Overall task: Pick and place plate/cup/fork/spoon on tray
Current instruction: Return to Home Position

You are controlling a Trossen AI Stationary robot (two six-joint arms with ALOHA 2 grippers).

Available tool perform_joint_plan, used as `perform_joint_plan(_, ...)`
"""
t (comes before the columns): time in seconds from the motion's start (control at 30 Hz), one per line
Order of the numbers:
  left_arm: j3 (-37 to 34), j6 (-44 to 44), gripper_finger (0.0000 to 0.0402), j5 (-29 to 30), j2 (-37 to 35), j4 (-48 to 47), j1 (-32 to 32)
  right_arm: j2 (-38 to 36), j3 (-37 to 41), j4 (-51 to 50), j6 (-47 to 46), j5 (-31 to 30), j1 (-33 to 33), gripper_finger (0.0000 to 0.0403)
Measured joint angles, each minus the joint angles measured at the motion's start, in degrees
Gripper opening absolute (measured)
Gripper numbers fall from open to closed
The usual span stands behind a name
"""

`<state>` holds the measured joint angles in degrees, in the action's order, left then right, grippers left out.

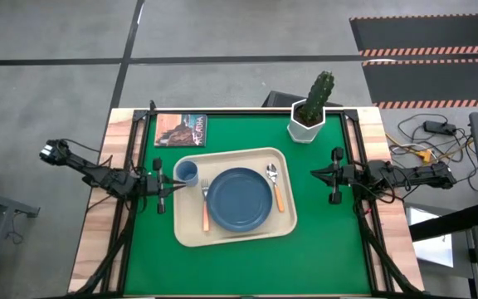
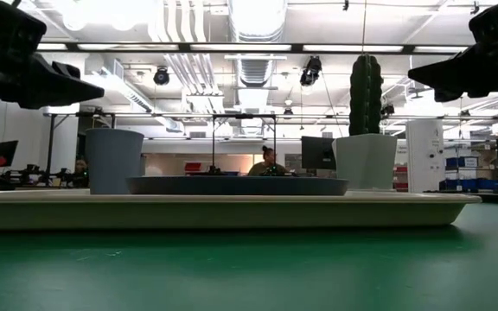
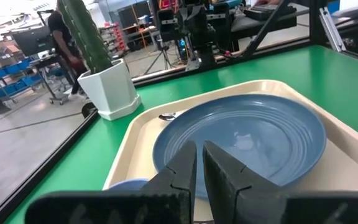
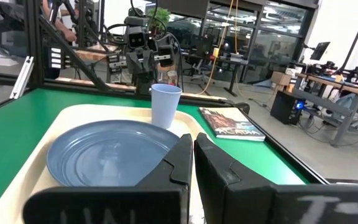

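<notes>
high view: book point(image 1: 181, 129) and cactus pot point(image 1: 308, 121) flank loaded tray point(image 1: 282, 223); both grippers' jaws narrow.

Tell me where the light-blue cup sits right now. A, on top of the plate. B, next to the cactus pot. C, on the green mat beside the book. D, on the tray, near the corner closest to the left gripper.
D: the high view shows the cup standing on the tray in the corner nearest the left gripper, clear of the plate.
</notes>
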<state>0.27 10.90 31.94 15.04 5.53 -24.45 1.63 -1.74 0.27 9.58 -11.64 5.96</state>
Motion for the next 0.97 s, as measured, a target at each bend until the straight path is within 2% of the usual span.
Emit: perform_joint_plan(0.97, 0.0, 0.02, 0.0011, 0.0, 4.46, -0.03, 0.0, 0.02, 0.0, 0.0, 0.01, 0.0, 0.01, 0.0009)
